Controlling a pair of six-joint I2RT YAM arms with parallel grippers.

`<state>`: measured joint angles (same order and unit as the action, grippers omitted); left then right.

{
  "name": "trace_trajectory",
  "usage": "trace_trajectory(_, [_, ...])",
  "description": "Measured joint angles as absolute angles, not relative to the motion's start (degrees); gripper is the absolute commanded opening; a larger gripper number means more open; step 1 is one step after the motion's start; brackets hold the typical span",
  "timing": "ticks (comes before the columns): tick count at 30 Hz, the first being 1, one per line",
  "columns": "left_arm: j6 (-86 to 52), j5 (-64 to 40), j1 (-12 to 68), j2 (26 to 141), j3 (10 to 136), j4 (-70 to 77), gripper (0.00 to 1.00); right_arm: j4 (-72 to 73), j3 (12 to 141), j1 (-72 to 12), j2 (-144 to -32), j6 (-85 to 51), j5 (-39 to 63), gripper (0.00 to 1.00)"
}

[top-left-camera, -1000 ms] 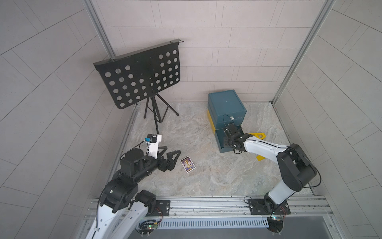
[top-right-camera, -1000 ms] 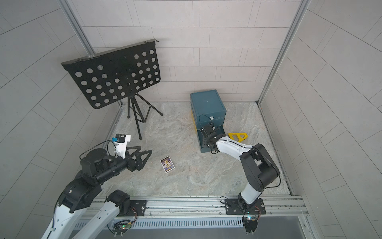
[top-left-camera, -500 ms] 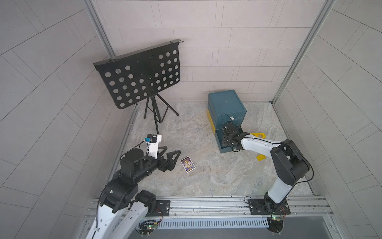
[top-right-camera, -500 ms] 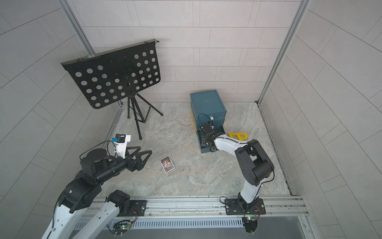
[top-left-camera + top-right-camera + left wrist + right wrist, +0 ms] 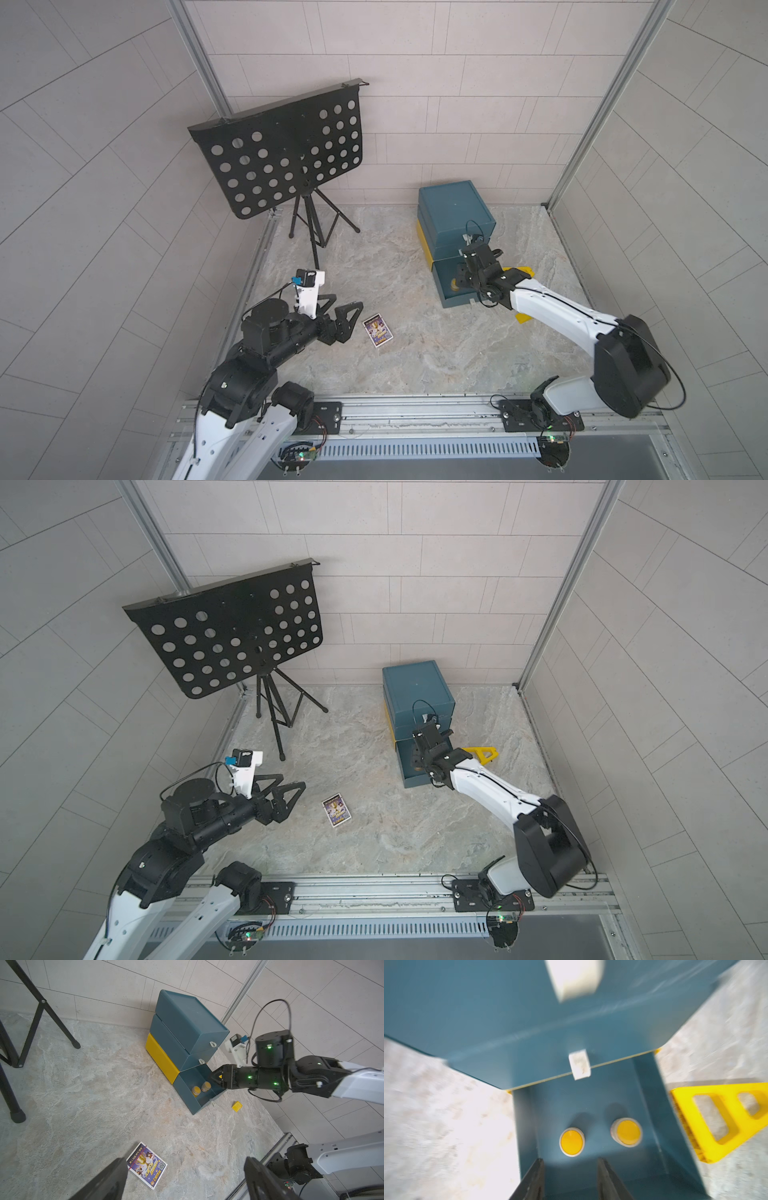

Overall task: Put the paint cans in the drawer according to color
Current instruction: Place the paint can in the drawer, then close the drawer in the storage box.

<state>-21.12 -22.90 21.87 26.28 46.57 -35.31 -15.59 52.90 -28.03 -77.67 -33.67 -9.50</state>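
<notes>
Half-parted right gripper (image 5: 570, 1160), holding nothing; just ahead of its tips, two yellow paint cans (image 5: 571, 1142) standing apart in the open bottom drawer (image 5: 648, 1093); farther on, upper drawers (image 5: 187, 1016) shut; no cans seen outside, so probably just needs closing

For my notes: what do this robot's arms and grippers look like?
Left arm and right arm: white links, black joint housings. Left gripper and right gripper: black triangular fingers. White wrist camera mounts with blue connectors, looping black cables; green lights on the right arm's joints.
</notes>
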Motion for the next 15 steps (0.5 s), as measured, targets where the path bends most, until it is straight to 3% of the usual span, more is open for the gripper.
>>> trace_trajectory(9, [-21.12, -22.92, 21.87, 26.28, 46.57, -35.31, 0.95, -8.95, 26.28, -28.08, -57.06, -39.0, -10.44, 0.43])
trace_trajectory(15, [-21.12, -22.92, 21.87, 26.28, 46.57, -35.33, 0.95, -3.36, 20.01, -28.05, -56.97, -42.59, -8.49, 0.44])
